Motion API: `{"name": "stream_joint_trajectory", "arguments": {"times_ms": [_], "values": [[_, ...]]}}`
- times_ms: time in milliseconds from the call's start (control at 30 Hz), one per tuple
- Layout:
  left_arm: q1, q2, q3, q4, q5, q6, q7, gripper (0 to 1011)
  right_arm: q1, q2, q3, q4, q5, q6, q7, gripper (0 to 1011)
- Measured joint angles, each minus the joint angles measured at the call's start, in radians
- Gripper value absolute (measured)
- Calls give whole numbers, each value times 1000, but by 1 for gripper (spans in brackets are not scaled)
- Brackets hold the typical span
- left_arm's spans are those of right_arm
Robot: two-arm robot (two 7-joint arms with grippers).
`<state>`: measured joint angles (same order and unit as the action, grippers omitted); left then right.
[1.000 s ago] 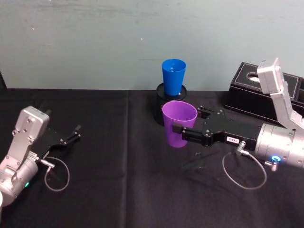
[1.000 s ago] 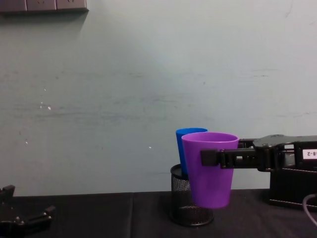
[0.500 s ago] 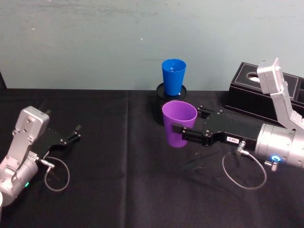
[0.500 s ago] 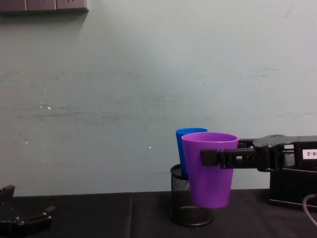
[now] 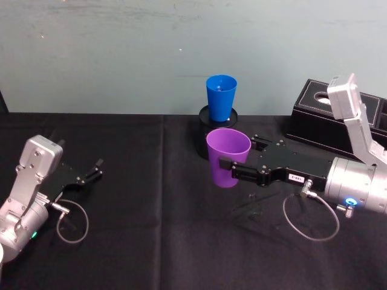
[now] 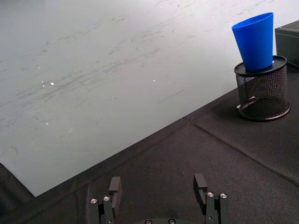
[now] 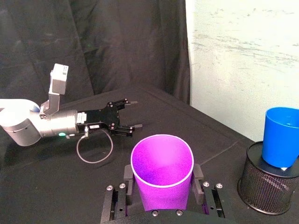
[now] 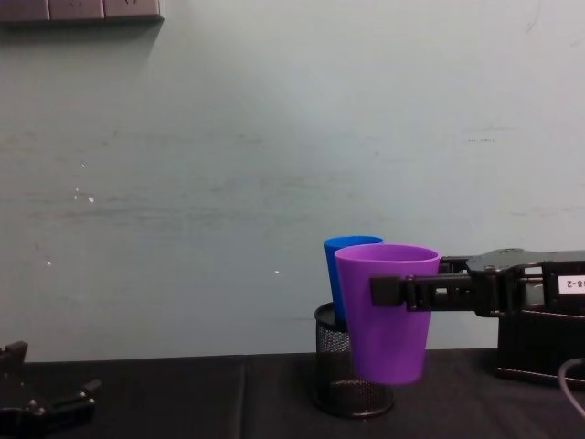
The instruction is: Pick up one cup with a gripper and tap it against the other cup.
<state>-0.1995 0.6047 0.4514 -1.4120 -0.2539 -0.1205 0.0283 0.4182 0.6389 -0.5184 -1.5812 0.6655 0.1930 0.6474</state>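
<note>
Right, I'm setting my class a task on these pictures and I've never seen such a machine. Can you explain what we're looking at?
It is a robot with two arms, each ending in a two-finger claw called a gripper. One picture looks down from its head, one looks across from its chest, and one comes from each wrist. The right gripper is shut on a purple cup, holding it upright above the black cloth. Just behind, not touching, a blue cup stands on an upturned black mesh pen holder. A black box sits at the far right. The left gripper rests open on the left, holding nothing.
</note>
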Motion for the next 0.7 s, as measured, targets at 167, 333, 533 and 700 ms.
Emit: {"name": "stream_joint_trajectory", "arguments": {"times_ms": [167, 333, 533, 700], "values": [[0, 0, 0, 0, 0, 0, 0, 1011, 0, 0, 0, 0, 0, 0, 0, 728], [0, 0, 0, 0, 0, 0, 0, 1011, 0, 0, 0, 0, 0, 0, 0, 729], [0, 0, 0, 0, 0, 0, 0, 1011, 0, 0, 0, 0, 0, 0, 0, 728], [0, 0, 0, 0, 0, 0, 0, 1012, 0, 0, 0, 0, 0, 0, 0, 729]]}}
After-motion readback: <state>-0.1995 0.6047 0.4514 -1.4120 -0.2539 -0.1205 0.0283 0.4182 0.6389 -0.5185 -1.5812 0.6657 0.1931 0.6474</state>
